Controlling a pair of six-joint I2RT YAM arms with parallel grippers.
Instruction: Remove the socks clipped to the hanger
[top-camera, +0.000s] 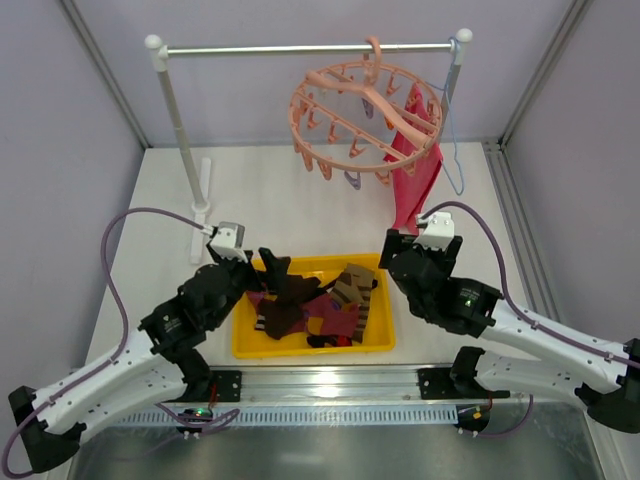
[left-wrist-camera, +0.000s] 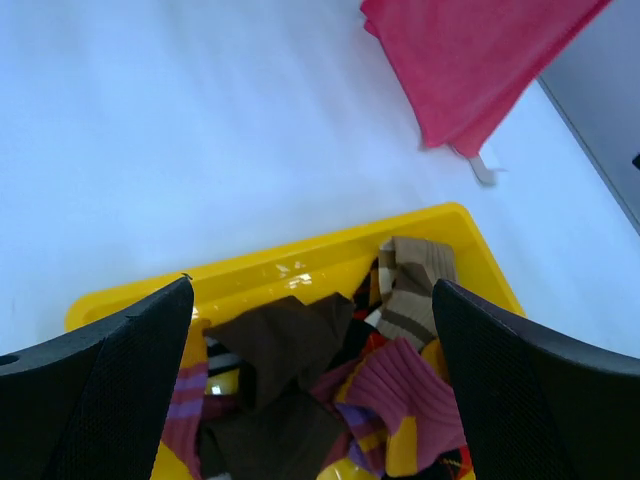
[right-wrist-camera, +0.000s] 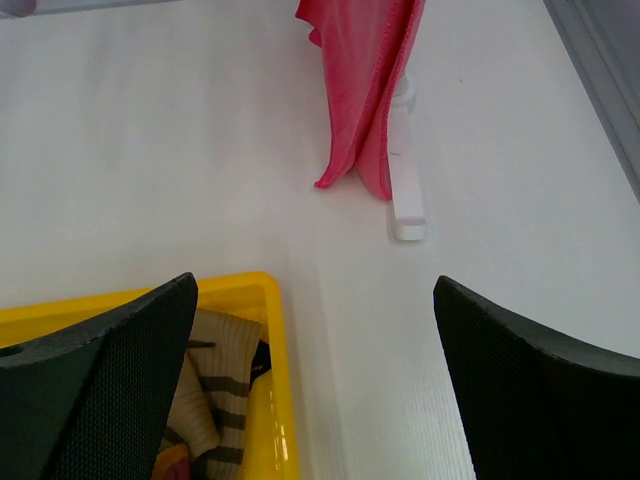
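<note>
Hovering released above the white table (top-camera: 300, 200), left hand (left-wrist-camera: 310, 290) and right hand (right-wrist-camera: 315, 285) flank socks (top-camera: 300, 305).

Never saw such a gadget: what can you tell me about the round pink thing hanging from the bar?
The hanger is a round salmon-pink ring, plastic by its look, with spokes running to a centre hub and a top hook looped over the metal rail. Small clip pegs dangle around its rim, holding nothing that I can see. It hangs tilted above the table's far side. The red cloth overlaps its right edge; contact is unclear.
</note>
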